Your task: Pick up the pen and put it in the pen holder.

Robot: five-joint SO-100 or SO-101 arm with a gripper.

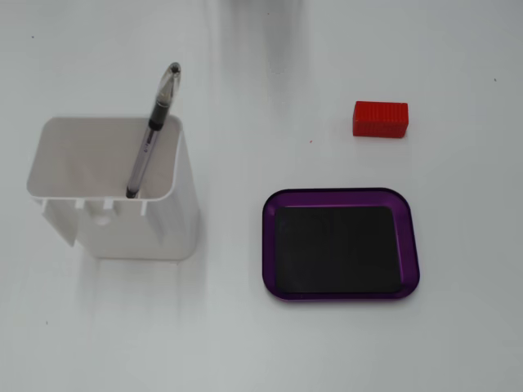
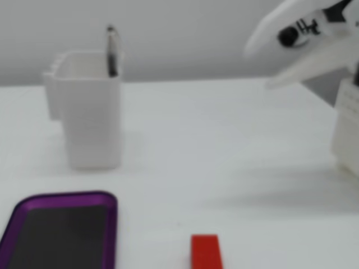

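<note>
Top-down fixed view, pen: the pen point(image 1: 154, 131) is standing inside the white pen holder point(image 1: 114, 192), leaning against the holder's far-right inner corner, tip up and clear cap end poking out above the rim.
Top-down fixed view, long axis: the pen is tilting so its upper end is pointing toward the table's far edge and slightly right; the lower end is resting down inside the holder.
Top-down fixed view, surroundings: the holder is sitting toward the table's left edge; a purple tray with a dark insert point(image 1: 341, 244) is lying to its right, nearer the front edge, and a red block point(image 1: 381, 118) is sitting well apart, toward the far-right part of the table.
Top-down fixed view, gripper: it is not showing here.
Side fixed view, pen: only its top point(image 2: 112, 53) is sticking up above the holder's point(image 2: 90, 112) rim, near upright.
Side fixed view, gripper: the white gripper point(image 2: 269, 67) is hanging in the air at the right side, well apart from the holder, fingers spread and holding nothing; the picture is blurring it.
Side fixed view, other things: the tray point(image 2: 61, 230) and the block point(image 2: 205, 252) are lying at the near edge.
Step in hand: judging from this, the placing is looking done and the arm is clearing away.
Next move: likely only retreating to rest without brushing the holder.
</note>
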